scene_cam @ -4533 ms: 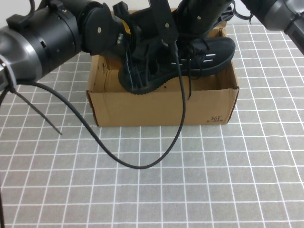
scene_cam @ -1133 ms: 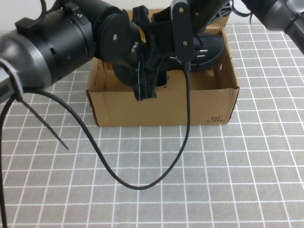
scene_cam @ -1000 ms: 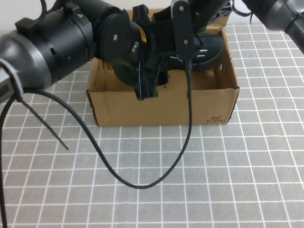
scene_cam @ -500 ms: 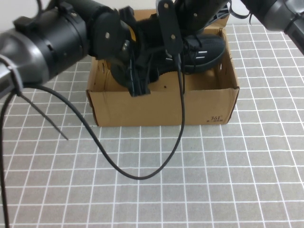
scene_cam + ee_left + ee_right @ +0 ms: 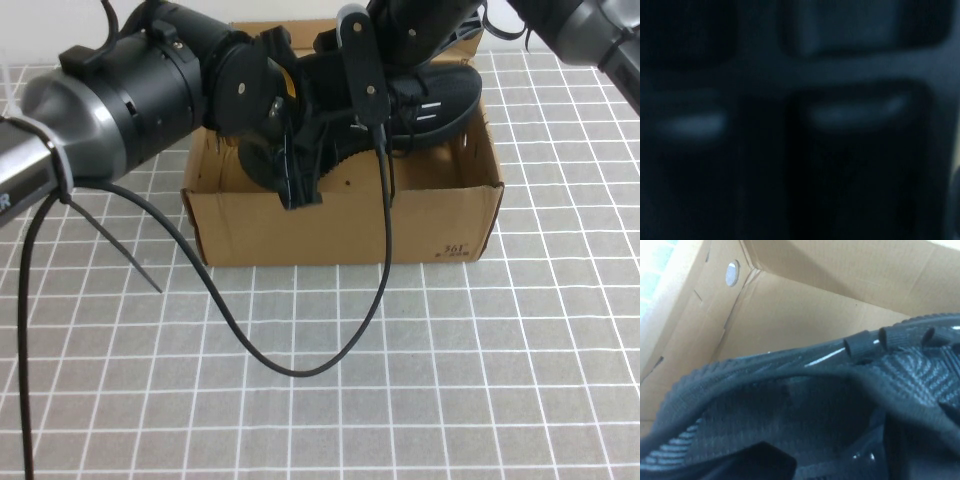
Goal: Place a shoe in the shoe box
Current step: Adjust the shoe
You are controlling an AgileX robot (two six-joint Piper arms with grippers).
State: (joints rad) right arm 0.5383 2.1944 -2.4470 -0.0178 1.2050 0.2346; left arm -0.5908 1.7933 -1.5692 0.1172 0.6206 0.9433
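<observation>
The left gripper (image 5: 298, 170) hangs over the left half of the shoe box (image 5: 340, 228), its fingers pointing in at the shoe. Whether those fingers are spread or pinching something cannot be told: from the high view they merge with the dark shoe behind them, and the left wrist view shows only a dark blur with 2 faint pale patches.

The right gripper (image 5: 400, 60) sits over the back of the box, pressed together at the collar of the shoe (image 5: 430, 100). From above, its tips are buried among the arm parts, so the grip itself is hidden; the right wrist view looks straight into the shoe (image 5: 790, 410), with the knit collar, a lace loop and a pale dash mark close to the lens, and the brown inner walls of the box (image 5: 805, 315) behind, 1 of them pierced by a small round hole.

The shoe lies inside the box, toe toward the right end, white dashes showing on its side. Its heel end is covered by both arms, so it is unclear whether it rests flat on the floor of the box.

A black cable (image 5: 330, 330) droops from the arms down across the front wall onto the gridded table (image 5: 480, 400). The box's lid flap at the back is mostly hidden, and a small dark print marks the front right corner.
</observation>
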